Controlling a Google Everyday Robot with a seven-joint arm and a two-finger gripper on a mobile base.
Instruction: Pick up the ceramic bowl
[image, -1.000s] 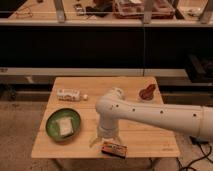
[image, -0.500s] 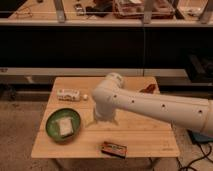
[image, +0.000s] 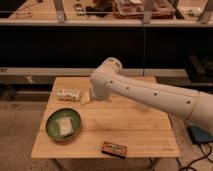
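The ceramic bowl (image: 56, 121) is round, shallow and glossy green with a darker rim. It sits on the front left of the wooden table (image: 140, 127) with a pale squarish piece (image: 65, 127) inside. My white arm reaches in from the right over the back of the table. My gripper (image: 86, 99) hangs high over the table, just right of a small white box (image: 68, 94), behind and to the right of the bowl and apart from it.
A flat dark and orange packet (image: 114, 148) lies near the table's front edge. Behind the table runs a dark counter front with a shelf of items on top (image: 135, 7). The floor lies to the left.
My arm has swung left and toward the back of the table, away from the packet and toward the white box. It now covers the dark red object at the back right. The bowl has not moved.
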